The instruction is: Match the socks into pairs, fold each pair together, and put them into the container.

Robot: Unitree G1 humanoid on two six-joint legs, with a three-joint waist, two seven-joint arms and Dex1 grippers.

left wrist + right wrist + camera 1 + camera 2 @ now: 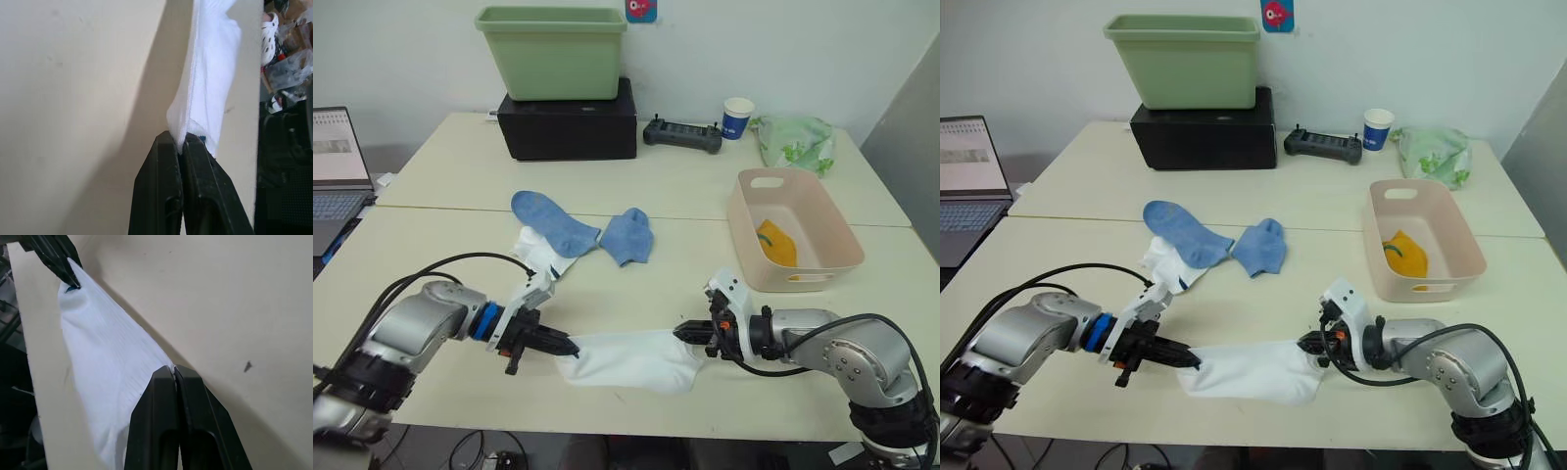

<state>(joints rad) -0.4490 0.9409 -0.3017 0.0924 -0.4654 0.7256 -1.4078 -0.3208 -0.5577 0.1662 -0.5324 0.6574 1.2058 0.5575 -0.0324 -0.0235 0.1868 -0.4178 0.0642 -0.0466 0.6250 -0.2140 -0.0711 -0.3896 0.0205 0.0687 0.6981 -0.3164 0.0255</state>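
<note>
Two claws, white sock (628,360) stretched between

Cream table (431,176), seam across the middle. On it: black box (570,124) at back, controller (682,134), paper cup (737,117), green bag (795,141), pink tub (842,240), laptop (337,166) at left edge, two blue socks (553,221) (628,235), two white socks (538,250) (631,359).

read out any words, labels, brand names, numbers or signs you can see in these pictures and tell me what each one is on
No text can be read here.
Blue paper cup: white print, too small to read.
Red sticker on the wall: a picture, no legible words.
Laptop screen: blurred lines, unreadable.
Black controller: no legible markings.
</note>
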